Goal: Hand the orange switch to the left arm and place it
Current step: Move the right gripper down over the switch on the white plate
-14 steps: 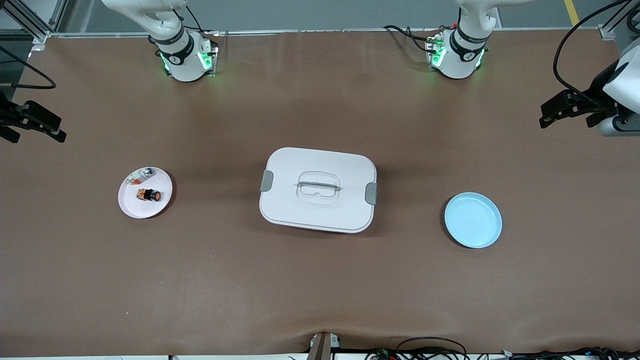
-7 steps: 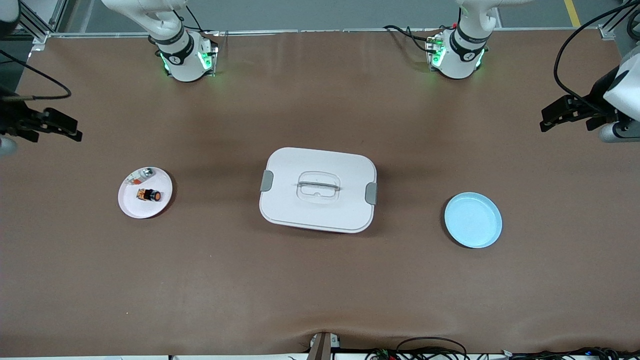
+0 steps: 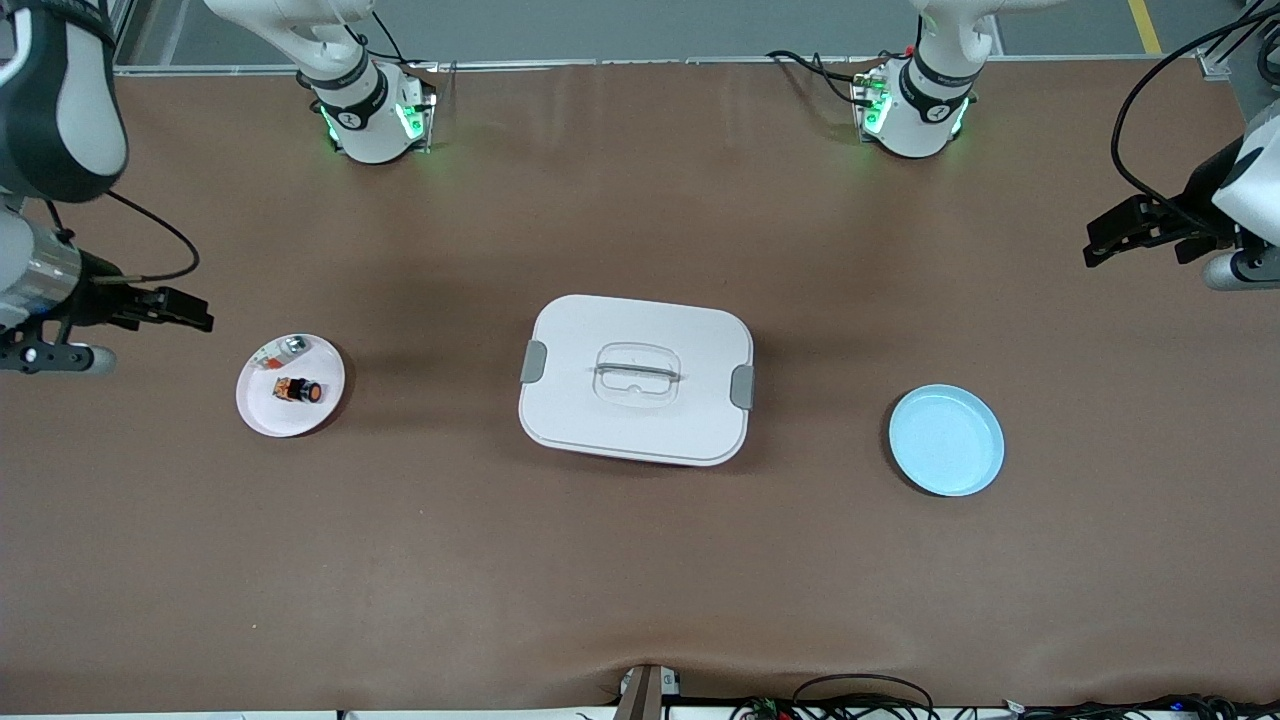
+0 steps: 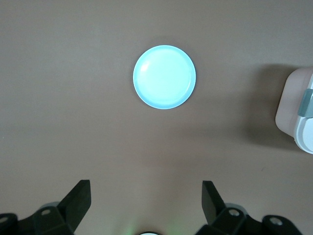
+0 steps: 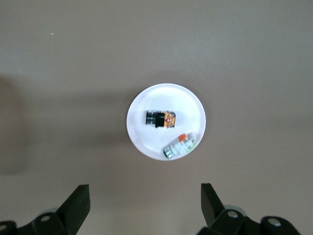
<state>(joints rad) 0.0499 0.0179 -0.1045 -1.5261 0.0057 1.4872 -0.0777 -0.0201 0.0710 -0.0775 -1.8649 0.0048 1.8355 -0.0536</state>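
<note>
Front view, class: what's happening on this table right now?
Nothing is held yet. The orange switch lies on the pink plate beside a small clear piece. The right end effector, open, hovers near that plate. The left end effector, open, waits near the blue plate. The box sits between the plates.

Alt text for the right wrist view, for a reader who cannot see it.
The orange switch lies on its side on a pink plate, beside a small clear silver-and-red piece. The open right gripper hangs above the brown table.
</note>
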